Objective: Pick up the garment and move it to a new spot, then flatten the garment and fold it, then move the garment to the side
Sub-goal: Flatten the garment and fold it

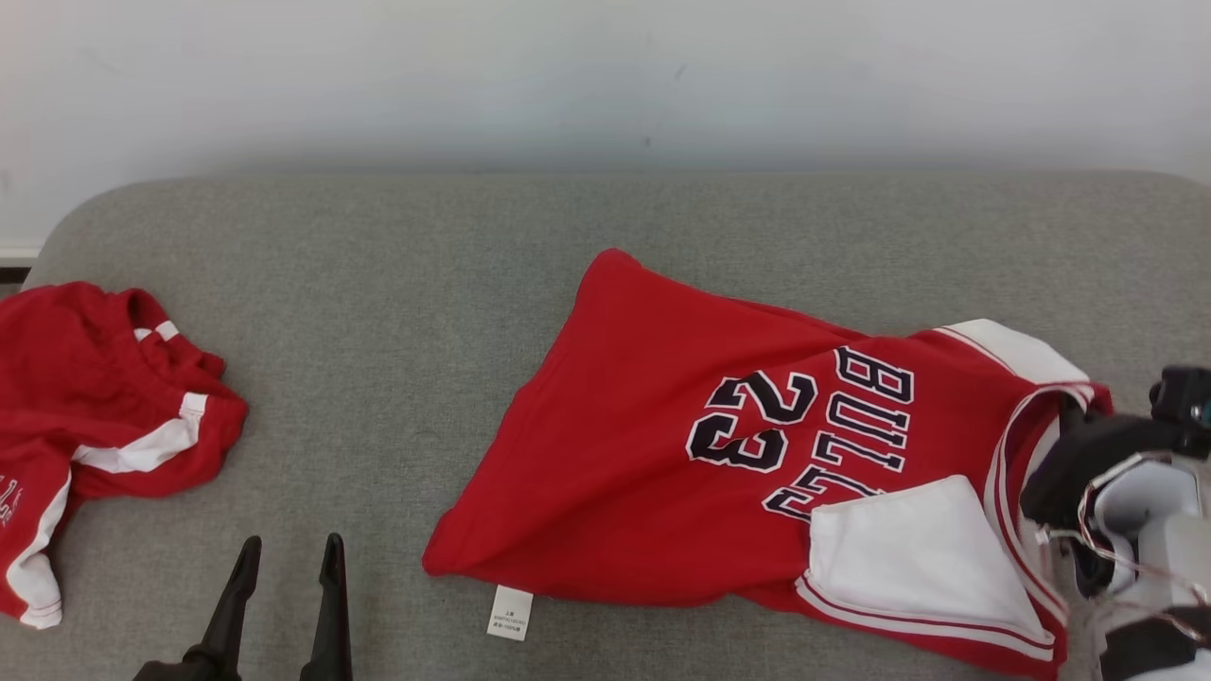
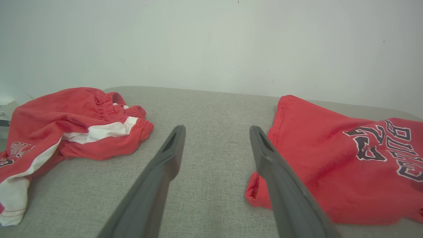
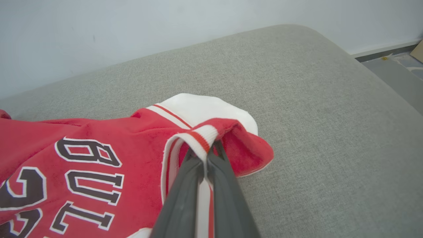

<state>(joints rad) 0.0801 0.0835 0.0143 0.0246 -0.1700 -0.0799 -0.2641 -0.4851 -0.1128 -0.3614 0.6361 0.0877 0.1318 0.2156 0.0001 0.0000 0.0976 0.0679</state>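
Step in hand: You are at the opening step, the pick-up. The grip looks made, but the garment has not been lifted or moved to a new spot.
Right tool: The right tool (image 3: 208, 153) has its fingers pressed together, pinching the striped neck trim (image 3: 198, 137) of the jersey. The trim is bunched over the fingertips.
Left tool: The left tool (image 2: 216, 132) is spread wide and holds nothing. It hovers over bare cushion between the two garments, near the jersey's hem corner.
Jersey: The red Bulls 23 jersey (image 1: 662, 454) lies on the right half of the grey cushion (image 1: 397, 284), printed side up and creased. Its hem points to the left and its neck to the right. One white panel (image 1: 908, 558) is turned over the print, and a care label (image 1: 509, 613) pokes out under the lower edge.
Other garment: The red shorts (image 1: 95, 397) sit crumpled at the far left, well apart from the jersey.
Next move: I judge that you should raise the right tool so the cloth hangs free of the cushion, then carry it toward open cushion.
Watch for: A single pinch on the trim will let the body trail and drag. The thin ribbing could slip out, so lift slowly. The left tool is well placed to take the hem corner if you want the cloth spread for flattening.
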